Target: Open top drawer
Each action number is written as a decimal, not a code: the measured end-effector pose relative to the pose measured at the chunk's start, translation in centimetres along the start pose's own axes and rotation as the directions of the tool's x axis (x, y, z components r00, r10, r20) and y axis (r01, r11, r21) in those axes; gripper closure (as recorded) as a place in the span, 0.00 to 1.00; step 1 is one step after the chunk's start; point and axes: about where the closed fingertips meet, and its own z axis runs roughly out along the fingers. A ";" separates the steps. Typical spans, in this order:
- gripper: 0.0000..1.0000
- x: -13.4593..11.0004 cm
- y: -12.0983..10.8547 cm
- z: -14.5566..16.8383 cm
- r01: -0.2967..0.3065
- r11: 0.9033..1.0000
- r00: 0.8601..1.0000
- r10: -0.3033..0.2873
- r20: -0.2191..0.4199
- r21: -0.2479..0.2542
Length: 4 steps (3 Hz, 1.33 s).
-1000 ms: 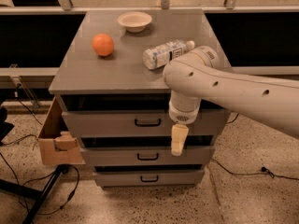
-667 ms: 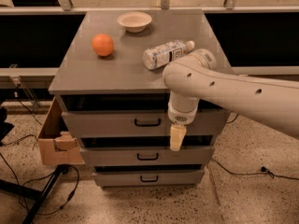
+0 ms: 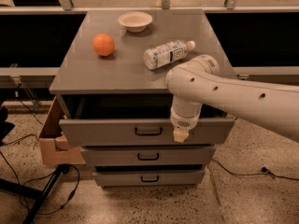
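The top drawer (image 3: 105, 132) is the widest grey drawer of the cabinet. It stands pulled partly out, with a dark gap showing behind its front under the cabinet top (image 3: 126, 76). Its small black loop handle (image 3: 148, 131) is at the middle of the front. My gripper (image 3: 180, 135) hangs from the white arm at the right, against the drawer front just right of the handle, its yellowish tip near the front's lower edge. The drawer's inside is in shadow.
An orange (image 3: 103, 44), a white bowl (image 3: 135, 21) and a lying plastic bottle (image 3: 167, 54) are on the cabinet top. Two narrower drawers (image 3: 148, 156) sit shut below. A cardboard box (image 3: 50, 141) stands at the left. Cables and a black stand leg (image 3: 42, 197) lie on the floor.
The top drawer has slid further out towards the camera, and the dark gap behind its front has grown. My gripper has moved slightly lower.
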 end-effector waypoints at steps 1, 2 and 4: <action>0.94 0.0 -0.1 -0.6 0.000 1.000 1.000 0.000 0.000 0.000; 0.80 0.0 -0.1 -1.2 0.000 1.000 1.000 0.000 0.000 0.000; 0.25 0.0 -0.1 -1.1 0.000 1.000 1.000 0.000 -0.001 -0.002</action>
